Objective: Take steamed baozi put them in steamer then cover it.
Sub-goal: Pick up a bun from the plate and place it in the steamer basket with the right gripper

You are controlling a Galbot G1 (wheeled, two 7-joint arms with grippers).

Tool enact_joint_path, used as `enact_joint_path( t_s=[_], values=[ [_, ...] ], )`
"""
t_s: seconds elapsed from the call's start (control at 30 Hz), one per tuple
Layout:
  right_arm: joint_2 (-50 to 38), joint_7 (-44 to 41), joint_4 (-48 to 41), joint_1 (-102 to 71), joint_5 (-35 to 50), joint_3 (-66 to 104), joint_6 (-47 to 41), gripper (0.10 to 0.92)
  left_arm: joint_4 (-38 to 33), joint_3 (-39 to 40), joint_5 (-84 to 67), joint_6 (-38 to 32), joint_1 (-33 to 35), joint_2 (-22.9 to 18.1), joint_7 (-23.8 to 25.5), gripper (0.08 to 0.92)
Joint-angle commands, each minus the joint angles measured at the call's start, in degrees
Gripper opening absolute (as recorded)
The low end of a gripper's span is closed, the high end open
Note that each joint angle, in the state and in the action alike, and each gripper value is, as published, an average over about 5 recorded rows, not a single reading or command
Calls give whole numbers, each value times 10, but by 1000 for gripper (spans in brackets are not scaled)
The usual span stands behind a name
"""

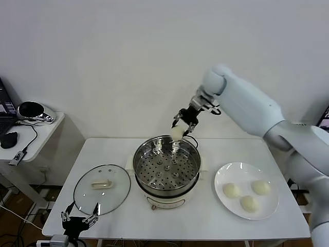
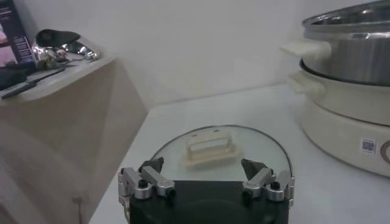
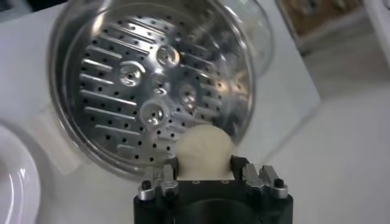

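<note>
Pinching one baozi [image 1: 177, 133], your right pincer [image 1: 183, 122] hangs over the steamer's [image 1: 167, 170] far rim. Three more buns [image 1: 247, 195] sit on the plate [image 1: 222, 176]. Your left pincer [image 1: 80, 217] waits spread beside the cover [image 1: 102, 189] on the bench [image 1: 205, 218].

steamer [image 1: 166, 172] at table [image 1: 128, 146] centre | cover [image 1: 102, 188] flat on table left of steamer | plate [image 1: 247, 189] right of steamer, three baozi [image 1: 249, 203] on it | fourth baozi [image 1: 177, 133] in right gripper [image 1: 184, 123] above steamer's far rim | left gripper [image 1: 79, 218] at table's near-left edge before cover
</note>
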Motion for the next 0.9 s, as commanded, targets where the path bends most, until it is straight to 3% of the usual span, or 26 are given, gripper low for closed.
enact_joint_path(
  t_s=[0.03, 0.53, 0.9],
  values=[
    [72, -2, -16, -2, -63, -40, 120, 543, -2, 0, 1, 0, 0, -4, -1, 823],
    [122, 15, -78, -26, -186, -26, 120, 543, -17, -1, -1, 0, 4, -11, -2, 823],
    [121, 23, -82, -41, -199, -24, 120, 543, -14, 1, -1, -1, 2, -10, -3, 823]
  ],
)
